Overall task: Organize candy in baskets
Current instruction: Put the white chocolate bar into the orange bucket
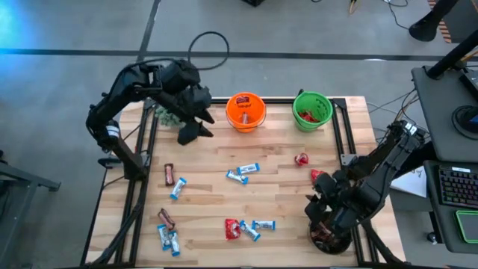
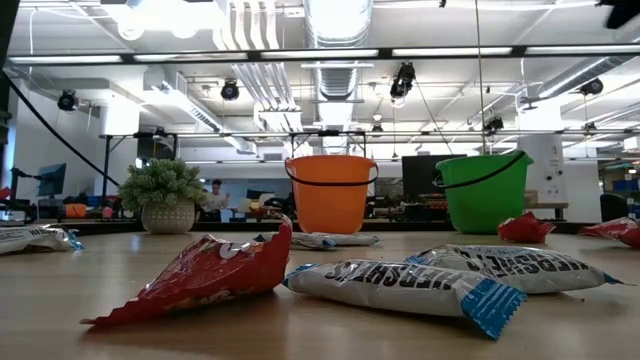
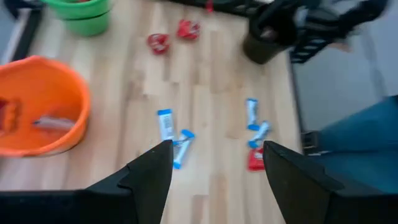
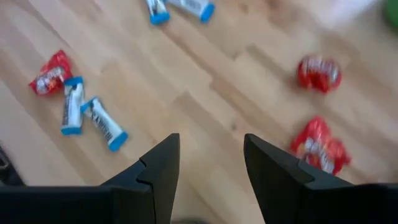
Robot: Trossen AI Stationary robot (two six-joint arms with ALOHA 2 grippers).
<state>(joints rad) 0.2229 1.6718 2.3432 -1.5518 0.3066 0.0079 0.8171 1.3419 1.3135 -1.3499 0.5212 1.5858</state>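
Candy lies scattered on the wooden table (image 1: 276, 190): blue-and-white bars (image 1: 243, 173) (image 3: 166, 124), red packets (image 1: 301, 158) (image 4: 318, 73) and brown bars (image 1: 169, 173). The orange pail (image 1: 246, 112) and the green pail (image 1: 312, 110) stand at the far edge, each with candy inside. The black bowl (image 1: 328, 240) sits at the near right corner. My left gripper (image 1: 196, 134) (image 3: 214, 165) hangs open above the far left, beside the orange pail. My right gripper (image 1: 314, 209) (image 4: 211, 158) is open above the near right, just over the bowl. Neither holds anything.
A fuzzy green plant in a pot (image 2: 165, 195) stands at the far left corner, behind my left arm. Black rails (image 1: 142, 172) run along the table's left and right sides. In the low view a red wrapper (image 2: 205, 275) and blue-and-white bars (image 2: 410, 285) lie close to the near edge.
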